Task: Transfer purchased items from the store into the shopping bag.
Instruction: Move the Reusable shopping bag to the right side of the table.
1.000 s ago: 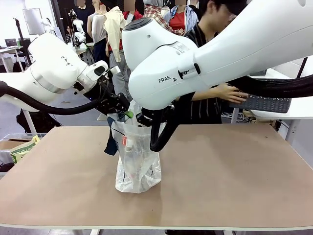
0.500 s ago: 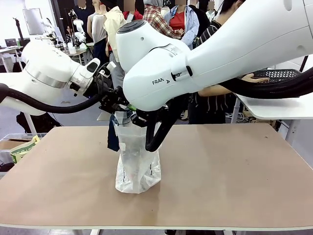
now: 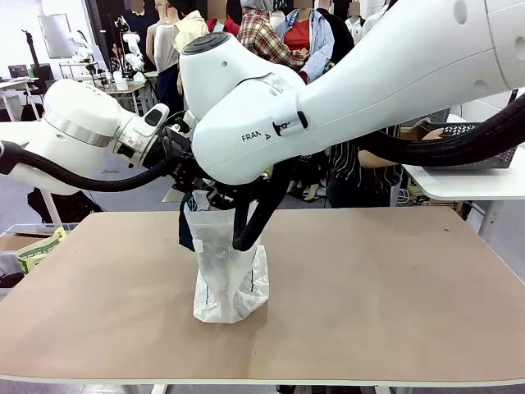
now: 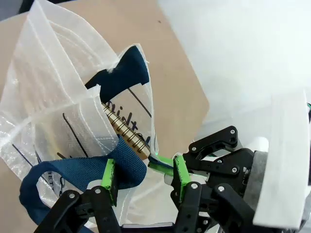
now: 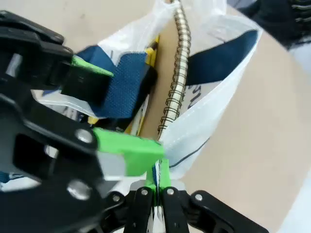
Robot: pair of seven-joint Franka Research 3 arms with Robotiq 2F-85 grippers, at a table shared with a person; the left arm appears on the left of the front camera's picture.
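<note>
Shopping bag [image 3: 232, 279] of translucent white crinkly plastic with dark trim is seen standing upright on the tan wooden table [image 3: 369, 287], toward 9 o'clock of its middle, with its mouth held up between both tools. In the left wrist view the left gripper [image 4: 143, 174] is spread, and the bag's blue woven handle [image 4: 121, 167] is draped against the pad at 9 o'clock rather than pinched. The right gripper [image 5: 156, 177] is pressed together on the bag's thin white rim. A brown spiral-bound notebook [image 4: 124, 128] is lodged upright inside. The bag is judged light, limp and slippery, likely to sag or slide out of a pinch; the woven handle and the doubled rim look the surest places to hold, and the film could tear on the wire spiral. At the far side, toward 2 o'clock, a person's hand [image 3: 431, 131] rests on a dark grey lattice-sided plastic basket [image 3: 467, 130]. Compared with a second ago, the right arm [image 3: 271, 123] has swung toward 9 o'clock and now covers the bag mouth, the bag has been drawn narrower, and the basket has been raised.
</note>
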